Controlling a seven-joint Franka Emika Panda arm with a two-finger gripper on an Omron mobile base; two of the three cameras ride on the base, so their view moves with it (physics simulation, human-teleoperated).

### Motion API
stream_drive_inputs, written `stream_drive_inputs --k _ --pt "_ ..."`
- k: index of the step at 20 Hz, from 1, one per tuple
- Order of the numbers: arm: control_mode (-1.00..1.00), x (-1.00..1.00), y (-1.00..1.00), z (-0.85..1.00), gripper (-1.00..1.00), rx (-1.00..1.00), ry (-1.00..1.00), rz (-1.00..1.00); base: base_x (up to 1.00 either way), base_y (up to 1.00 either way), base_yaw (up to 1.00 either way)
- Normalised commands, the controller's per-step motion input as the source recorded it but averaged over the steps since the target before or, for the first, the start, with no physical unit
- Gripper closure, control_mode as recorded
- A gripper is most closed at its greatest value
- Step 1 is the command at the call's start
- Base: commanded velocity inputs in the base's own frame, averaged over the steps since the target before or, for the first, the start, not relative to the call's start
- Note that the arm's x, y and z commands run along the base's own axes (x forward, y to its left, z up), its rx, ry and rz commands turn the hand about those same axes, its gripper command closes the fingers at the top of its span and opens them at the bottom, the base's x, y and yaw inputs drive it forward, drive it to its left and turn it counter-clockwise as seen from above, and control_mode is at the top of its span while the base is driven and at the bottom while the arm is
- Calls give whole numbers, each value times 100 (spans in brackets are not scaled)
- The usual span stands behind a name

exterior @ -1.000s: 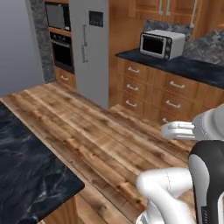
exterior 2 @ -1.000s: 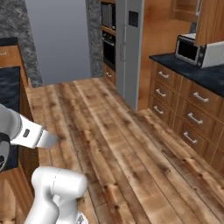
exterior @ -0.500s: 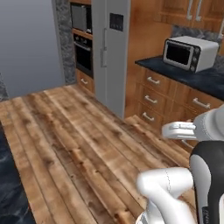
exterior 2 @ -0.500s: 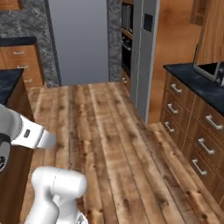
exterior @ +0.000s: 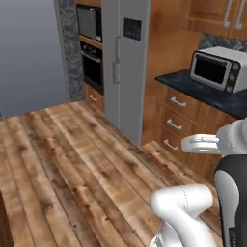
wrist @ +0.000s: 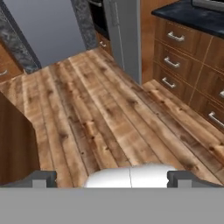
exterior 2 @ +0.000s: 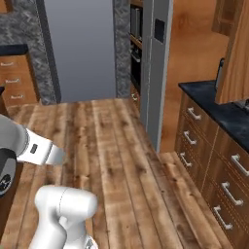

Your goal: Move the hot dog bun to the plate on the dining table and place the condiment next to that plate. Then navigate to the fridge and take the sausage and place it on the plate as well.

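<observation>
The tall grey-silver fridge (exterior: 126, 62) stands ahead with its doors closed, between the black wall oven and the wooden cabinets. It also rises at the upper middle of the right base view (exterior 2: 156, 68) and at the top of the hand view (wrist: 124, 30). My gripper (wrist: 111, 178) is open, its two dark fingertips (wrist: 41, 177) spread wide over the wooden floor with nothing between them. The hot dog bun, the plate, the dining table, the condiment and the sausage are out of view.
A black wall oven (exterior: 91, 65) stands left of the fridge. Right of it run wooden drawer cabinets (exterior: 181, 120) under a dark counter with a silver toaster oven (exterior: 217, 67). Plank floor (exterior: 67, 164) lies open ahead. A brown panel (wrist: 15, 144) stands close at the hand view's left.
The base has driven and turned, so the whole picture shifted. The fridge is now nearer and more central, and the black marble top has slid out of the left base view. The gripper stays open.
</observation>
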Motion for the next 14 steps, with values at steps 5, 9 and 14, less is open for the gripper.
stream_drive_inputs --k 5,9,14 --pt "100 0 0 0 -100 0 0 0 100 31 -34" --pt "100 0 0 0 -100 0 0 0 100 43 -36" --pt "100 0 0 0 -100 0 0 0 100 53 -33"
